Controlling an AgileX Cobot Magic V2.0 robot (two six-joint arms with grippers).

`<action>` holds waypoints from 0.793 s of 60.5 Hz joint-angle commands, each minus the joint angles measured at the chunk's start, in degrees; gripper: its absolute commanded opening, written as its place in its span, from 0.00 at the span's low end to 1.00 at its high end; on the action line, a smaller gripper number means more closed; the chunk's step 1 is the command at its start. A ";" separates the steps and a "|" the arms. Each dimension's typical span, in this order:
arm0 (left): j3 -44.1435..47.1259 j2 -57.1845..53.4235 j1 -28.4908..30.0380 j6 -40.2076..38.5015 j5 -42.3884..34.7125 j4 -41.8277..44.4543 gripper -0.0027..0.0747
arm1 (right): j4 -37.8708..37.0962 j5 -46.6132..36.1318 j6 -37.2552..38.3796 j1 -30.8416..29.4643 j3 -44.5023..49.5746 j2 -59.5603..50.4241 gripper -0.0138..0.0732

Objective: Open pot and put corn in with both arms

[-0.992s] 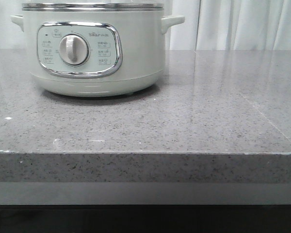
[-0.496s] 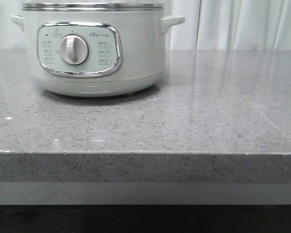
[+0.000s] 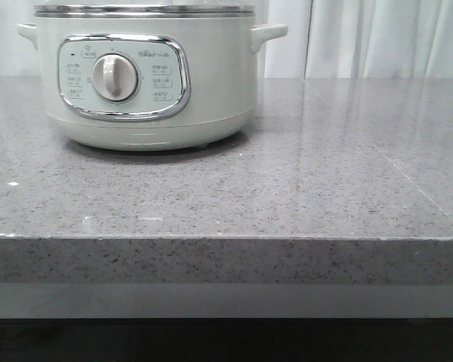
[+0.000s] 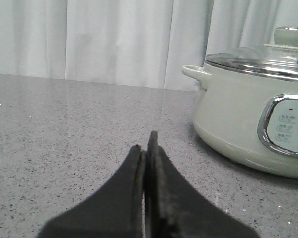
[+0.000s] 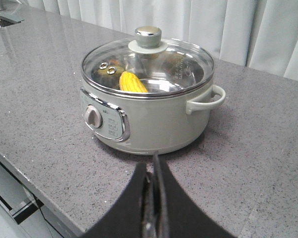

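Pot: the pale green-white pot [image 3: 147,75] stood on the grey speckled table [image 3: 287,188], its chrome-framed control panel and round knob [image 3: 115,78] facing the front camera.
Lid: a glass lid [image 5: 149,62] with a steel rim and a round knob [image 5: 148,35] on top sat closed on the pot.
Corn: the yellow corn [image 5: 132,82] lay inside the pot, seen through the glass, beside a darker rounded item [image 5: 109,72] that was too unclear to name.
Left pincer: the left pincer [image 4: 146,148] had its two dark fingers pressed together with nothing between them; it hung well above the table, and the pot [image 4: 253,119] sat ahead of it and off to one side, apart from the fingertips.
Right pincer: the right pincer [image 5: 154,163] was likewise pressed together and held nothing; the pot [image 5: 149,109] stood straight ahead of its tips, near but apart, with one side handle [image 5: 206,101] showing.
Background: white curtains [image 3: 377,38] hung behind the table.
Front view: neither pincer appeared there.
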 commanded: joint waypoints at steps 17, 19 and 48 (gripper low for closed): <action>0.28 -1.35 1.94 -0.09 -4.94 -0.61 0.01 | -0.24 -4.13 -0.10 -0.06 -1.58 -0.07 0.08; 0.28 -1.35 1.94 -0.09 -4.83 -0.61 0.01 | -0.24 -4.13 -0.10 -0.06 -1.58 -0.07 0.08; 0.28 -1.24 1.70 -0.09 -4.33 -0.61 0.01 | -0.24 -4.13 -0.10 -0.06 -1.58 -0.07 0.08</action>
